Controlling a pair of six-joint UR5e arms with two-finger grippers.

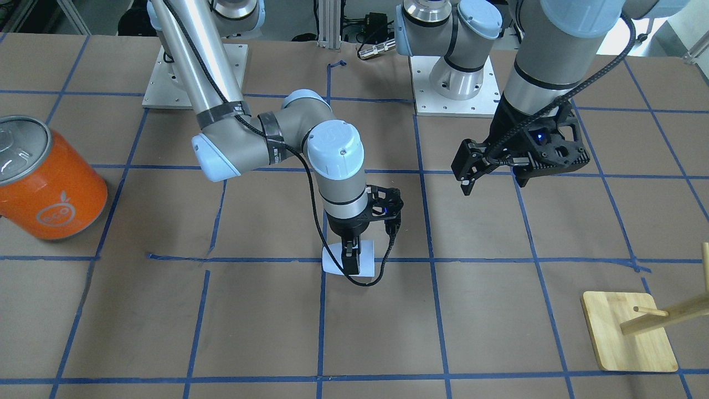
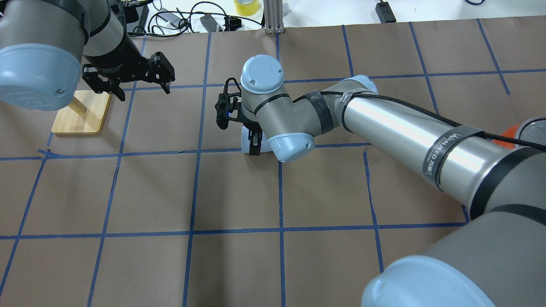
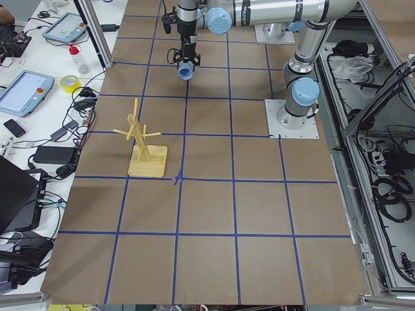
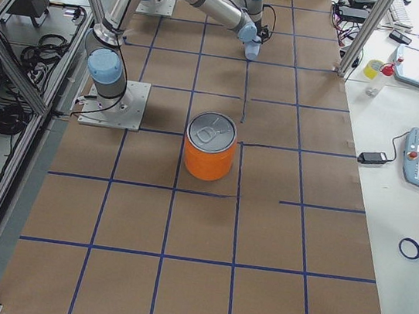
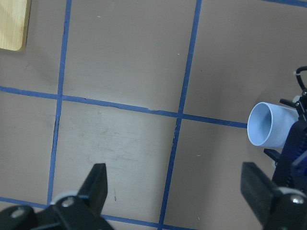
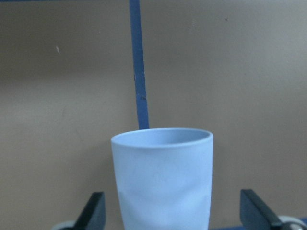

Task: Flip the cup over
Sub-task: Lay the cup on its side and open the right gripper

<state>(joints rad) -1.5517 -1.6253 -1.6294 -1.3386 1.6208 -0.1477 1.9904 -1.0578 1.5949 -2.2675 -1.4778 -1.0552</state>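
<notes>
The cup is a small pale blue-white tumbler lying on its side at the table's middle, on a blue tape line. It also shows in the overhead view and the right wrist view. Its open mouth faces the left wrist camera. My right gripper points straight down over the cup with one finger on each side. The fingers stand wide apart and show no contact with the cup's wall. My left gripper hangs open and empty above the table, off to the cup's side.
A big orange can with a silver lid stands well in from the table's end on my right side. A wooden peg stand on a square base stands on my left side, and also shows in the overhead view.
</notes>
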